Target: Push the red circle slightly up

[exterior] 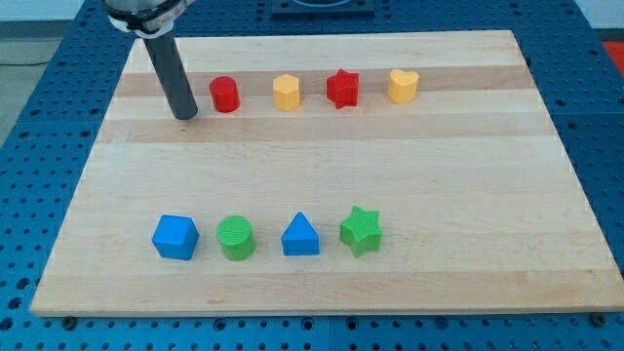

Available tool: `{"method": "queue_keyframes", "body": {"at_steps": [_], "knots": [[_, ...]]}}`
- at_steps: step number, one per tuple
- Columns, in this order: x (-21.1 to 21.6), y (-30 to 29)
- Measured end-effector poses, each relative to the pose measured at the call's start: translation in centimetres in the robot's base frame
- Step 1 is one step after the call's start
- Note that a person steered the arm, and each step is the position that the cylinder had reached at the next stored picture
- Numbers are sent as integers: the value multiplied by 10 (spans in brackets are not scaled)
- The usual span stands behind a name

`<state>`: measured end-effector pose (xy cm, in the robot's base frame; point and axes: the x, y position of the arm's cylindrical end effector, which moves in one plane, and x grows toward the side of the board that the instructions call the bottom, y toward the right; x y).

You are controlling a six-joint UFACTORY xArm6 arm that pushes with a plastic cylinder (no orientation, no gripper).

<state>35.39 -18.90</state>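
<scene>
The red circle [225, 95] is a short red cylinder standing in the upper row of blocks, at the row's left end. My tip [185, 115] rests on the board just to the left of the red circle and slightly lower in the view, with a small gap between them. The dark rod rises from the tip toward the view's top left.
To the right of the red circle stand a yellow hexagon [286, 93], a red star [342, 89] and a yellow heart [403, 86]. A lower row holds a blue cube [175, 237], a green circle [236, 238], a blue triangle [300, 236] and a green star [361, 231]. The wooden board [468, 166] lies on a blue perforated table.
</scene>
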Motion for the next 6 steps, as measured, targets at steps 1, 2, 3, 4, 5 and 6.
{"method": "queue_keyframes", "body": {"at_steps": [1,2,3,4,5,6], "knots": [[-1,5],[-2,17],[-2,25],[-2,32],[-3,38],[3,36]]}}
